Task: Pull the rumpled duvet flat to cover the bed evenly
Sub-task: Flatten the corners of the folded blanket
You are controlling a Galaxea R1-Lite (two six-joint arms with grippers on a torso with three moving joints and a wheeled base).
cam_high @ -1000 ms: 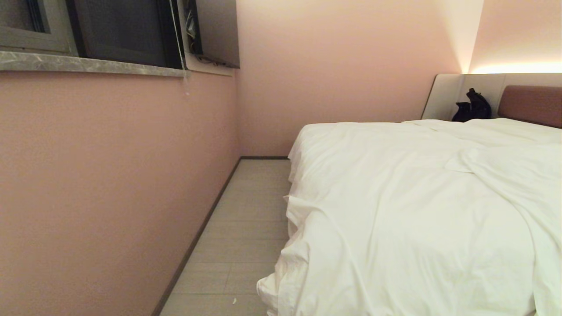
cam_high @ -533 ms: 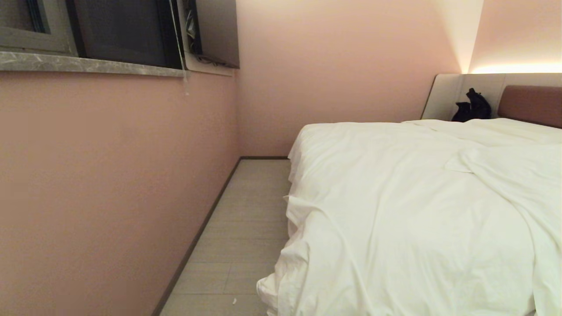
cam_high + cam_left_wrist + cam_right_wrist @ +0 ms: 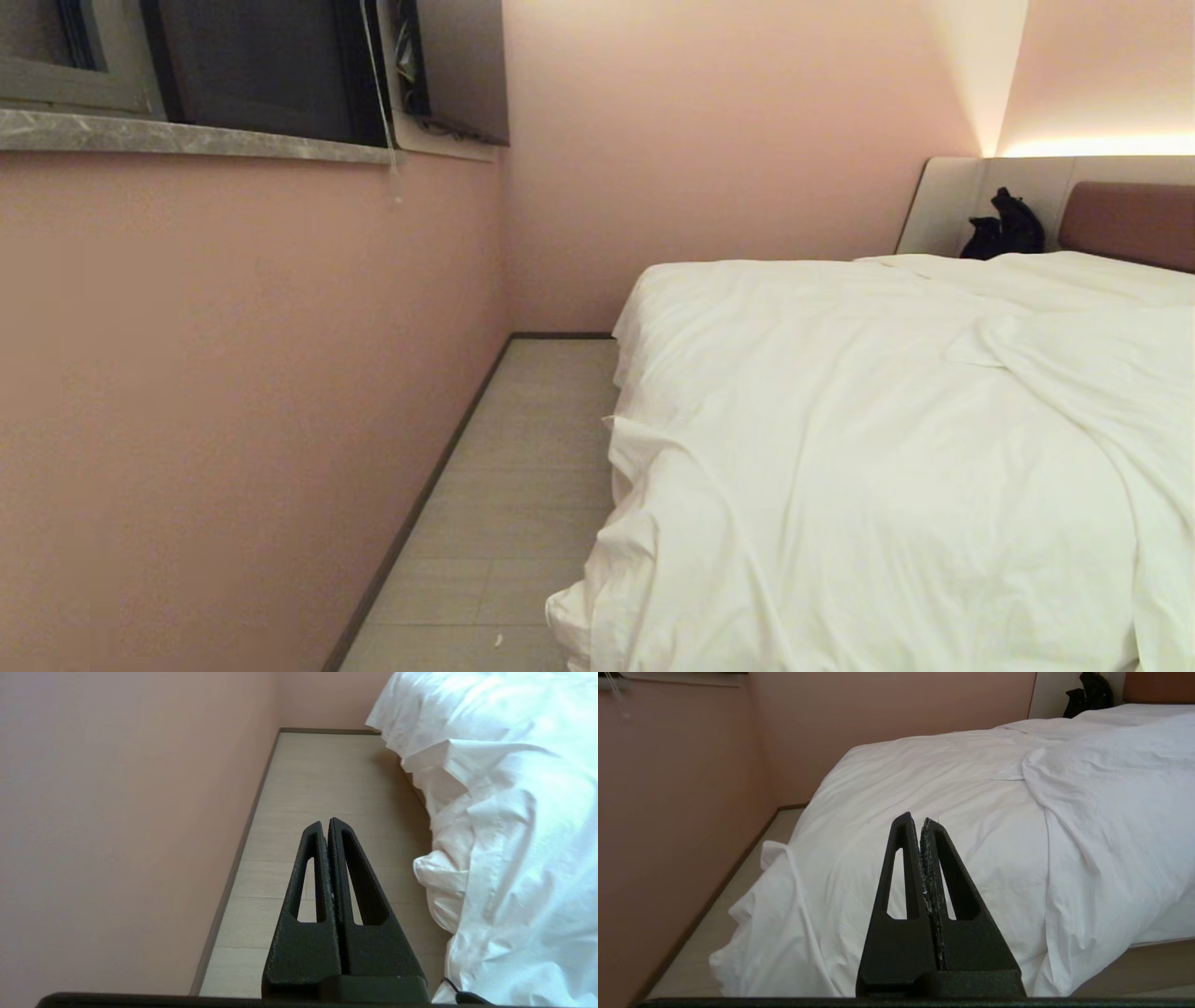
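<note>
While the duvet (image 3: 868,448) already lies over most of the bed (image 3: 1130,222), it is not yet flat: a loose flap is turned back on the right part, long creases run toward the foot, and the near left corner hangs bunched down to the floor (image 3: 523,485). Both arms hold nothing, so I judge the step in hand to be choosing a place to grasp. To do it well, the right gripper (image 3: 920,820), whose fingers are pressed together with no cloth between them, should first open, then take a thick fold near the turned-back flap or the hanging corner, and pull slowly along the bed, not upward, so that the whole quilt does not slide off one side. The left gripper (image 3: 325,823), also closed on nothing, points along the floor strip between the wall (image 3: 233,392) and the bed, beside the drooping corner. The head view shows neither gripper, but it shows the window (image 3: 261,65) and a dark object (image 3: 1004,224) beside the reddish headboard. The right wrist view shows more closely how the flap curls back over the duvet and how the cloth falls over the foot edge, and the left wrist view alone shows how the hanging corner folds upon itself just above the floor
</note>
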